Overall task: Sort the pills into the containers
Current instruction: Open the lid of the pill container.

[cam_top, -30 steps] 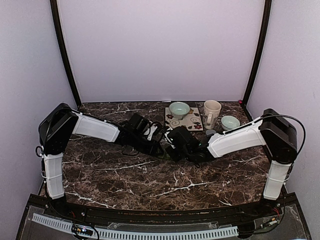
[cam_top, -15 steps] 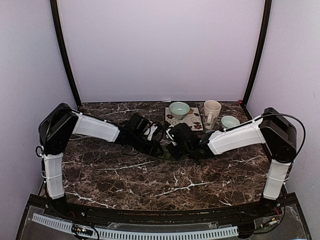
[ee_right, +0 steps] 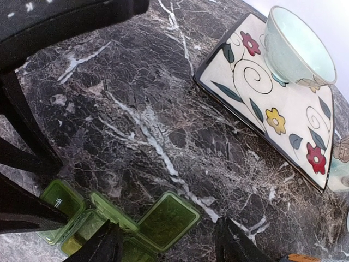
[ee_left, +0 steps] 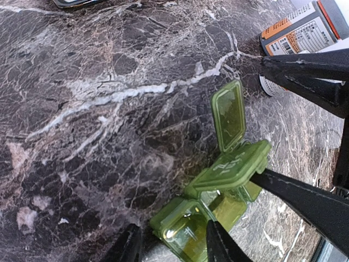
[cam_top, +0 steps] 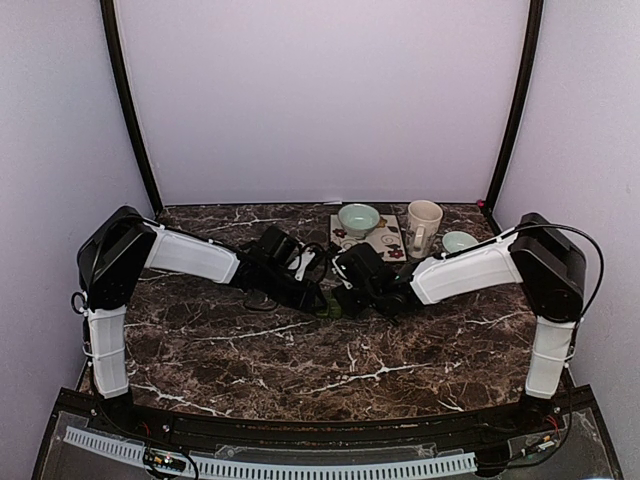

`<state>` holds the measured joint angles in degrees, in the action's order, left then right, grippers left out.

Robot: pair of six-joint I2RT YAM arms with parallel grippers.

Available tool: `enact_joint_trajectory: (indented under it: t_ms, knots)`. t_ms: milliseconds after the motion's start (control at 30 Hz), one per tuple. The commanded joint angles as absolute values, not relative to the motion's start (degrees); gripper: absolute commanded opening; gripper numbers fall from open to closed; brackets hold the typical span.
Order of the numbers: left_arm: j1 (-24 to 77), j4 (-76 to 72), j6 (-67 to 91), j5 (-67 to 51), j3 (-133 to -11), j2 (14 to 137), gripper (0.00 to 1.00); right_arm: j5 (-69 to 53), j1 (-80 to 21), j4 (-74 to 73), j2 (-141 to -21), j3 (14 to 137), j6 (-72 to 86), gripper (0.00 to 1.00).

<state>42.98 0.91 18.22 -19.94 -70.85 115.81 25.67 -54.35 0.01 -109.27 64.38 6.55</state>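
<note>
The containers (ee_left: 188,221) are a green pill organiser lying on the marble. In the left wrist view one lid (ee_left: 229,114) lies fully open and the lid beside it (ee_left: 235,165) is half raised. My left gripper (ee_left: 172,240) is part open around the closed end compartment, one finger on each side. My right gripper (ee_right: 169,245) is open above the open lid (ee_right: 166,218), and one of its fingers (ee_left: 305,202) touches the half-raised lid. From above, both grippers (cam_top: 318,298) (cam_top: 347,298) meet mid-table. No pills are in view.
A white pill bottle (ee_left: 300,30) with an orange label lies just beyond the organiser. At the back are a floral tile (cam_top: 372,245) bearing a pale green bowl (cam_top: 358,218), a cream mug (cam_top: 423,228) and a second bowl (cam_top: 460,243).
My right arm has shifted a little to the left and back, closer to the left gripper. The left arm has stayed still.
</note>
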Motion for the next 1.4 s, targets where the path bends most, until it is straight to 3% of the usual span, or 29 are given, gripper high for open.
enact_joint_trajectory:
  t_ms: [0, 1367]
  knots:
    - [43.59, 4.64, 16.96, -19.07, -70.84, 116.02, 0.41, 24.36, -53.67, -0.68, -110.6, 65.65, 8.12, 0.59]
    - [43.59, 4.66, 16.21, -18.21, -70.21, 116.0, 0.41, 20.15, -50.1, -8.87, -118.07, 75.58, 12.92, 0.59]
